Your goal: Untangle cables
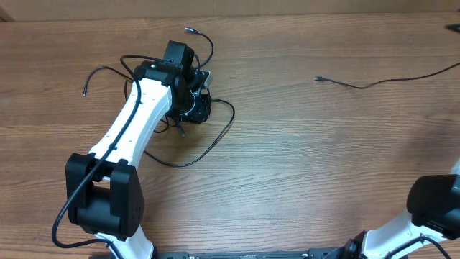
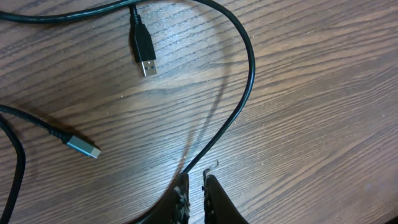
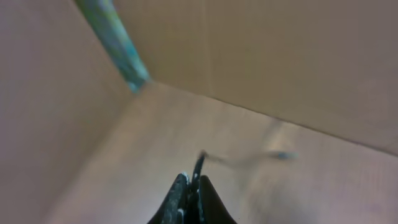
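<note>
A tangle of thin black cables lies at the table's far left, with loose ends sticking out. My left gripper is above the tangle. In the left wrist view its fingers are nearly shut and empty, above a black cable that loops away from the tips. A black USB plug and a grey plug lie beside it. A separate cable runs off the right edge. My right gripper is outside the overhead view, shut on a thin black cable.
The wooden table fills the overhead view. My right arm's base is at the bottom right. The blurred right wrist view shows brown cardboard walls and a teal strip.
</note>
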Available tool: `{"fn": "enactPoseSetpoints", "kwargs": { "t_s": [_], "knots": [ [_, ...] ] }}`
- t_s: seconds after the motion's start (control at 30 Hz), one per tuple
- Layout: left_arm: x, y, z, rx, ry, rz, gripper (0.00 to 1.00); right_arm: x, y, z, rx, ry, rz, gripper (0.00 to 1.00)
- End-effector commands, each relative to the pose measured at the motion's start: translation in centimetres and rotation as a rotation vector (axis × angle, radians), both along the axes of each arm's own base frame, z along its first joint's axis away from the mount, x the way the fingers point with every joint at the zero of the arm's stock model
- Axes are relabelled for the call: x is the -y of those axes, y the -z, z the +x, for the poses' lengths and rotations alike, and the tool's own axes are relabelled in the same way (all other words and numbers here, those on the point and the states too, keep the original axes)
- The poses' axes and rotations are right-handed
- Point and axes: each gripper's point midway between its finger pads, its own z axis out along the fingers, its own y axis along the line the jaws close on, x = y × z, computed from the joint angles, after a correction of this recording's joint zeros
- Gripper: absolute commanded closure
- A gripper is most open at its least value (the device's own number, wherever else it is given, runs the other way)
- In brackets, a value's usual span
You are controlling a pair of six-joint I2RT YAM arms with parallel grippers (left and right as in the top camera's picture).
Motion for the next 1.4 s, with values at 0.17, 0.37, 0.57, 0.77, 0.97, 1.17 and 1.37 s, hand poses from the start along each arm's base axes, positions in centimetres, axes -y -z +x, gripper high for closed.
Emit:
{"fn": "enactPoseSetpoints", "kwargs": {
  "t_s": [0.17, 0.37, 0.57, 0.77, 0.97, 1.17, 1.37],
  "knots": [
    [0.3, -0.3, -0.2, 0.003, 0.003, 0.001, 0.9, -2.3, -9.4, 6.2, 0.513, -0.33, 0.053, 0.96],
    [0.2, -0.3, -0.4, -0.005, 0.002, 0.003, 0.9, -2.3, -9.5, 6.2, 0.513, -0.332, 0.046, 0.96],
    [0.2, -0.3, -0.3, -0.004, 0.002, 0.003, 0.89, -3.7, 0.6, 2.3, 0.118, -0.277, 0.242, 0.76],
    [0.2, -0.3, -0.3, -0.004, 0.003, 0.003, 0.89, -8.2, 8.2, -1.8, -0.213, -0.402, 0.438, 0.47],
    [0.2, -0.3, -0.3, -0.003, 0.002, 0.003, 0.89, -16.4, 12.6, -1.2, -0.328, -0.705, 0.594, 0.26],
    [0.2, -0.3, -0.3, -0.004, 0.003, 0.003, 0.9, -22.9, 17.1, 0.4, -0.38, -0.784, 0.637, 0.21],
    [0.3, -0.3, -0.7, -0.015, 0.007, 0.006, 0.91, -26.4, 21.9, 1.4, -0.424, -0.609, 0.557, 0.21]
  ]
}}
